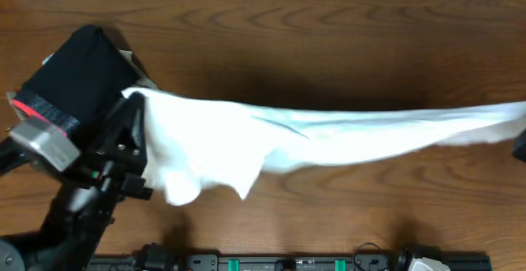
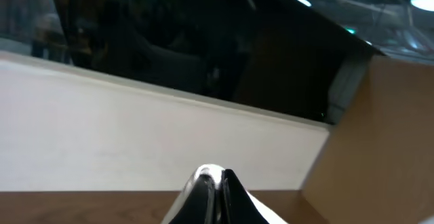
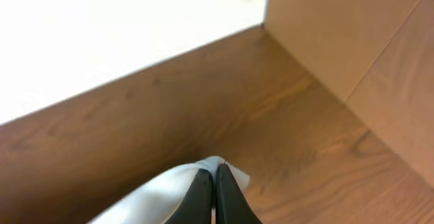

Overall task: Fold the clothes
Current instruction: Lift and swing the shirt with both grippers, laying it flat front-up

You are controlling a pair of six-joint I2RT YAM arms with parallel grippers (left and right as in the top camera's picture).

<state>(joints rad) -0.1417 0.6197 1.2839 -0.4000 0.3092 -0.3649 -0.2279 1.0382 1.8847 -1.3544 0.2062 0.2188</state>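
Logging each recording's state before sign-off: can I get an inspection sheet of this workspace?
Surface: brown wood-grain table.
Job's things: white T-shirt pulled into a long band across the table, not yet folded; chest print not visible.
Clutter: black garment with a red band, at the far left.
Grippers: left pincer and right pincer are each shut on one end of the white T-shirt.
Cables: nothing clearly seen; a dark hardware strip runs along the near edge.
Surroundings: pale wall behind the table, tan panel at its side.
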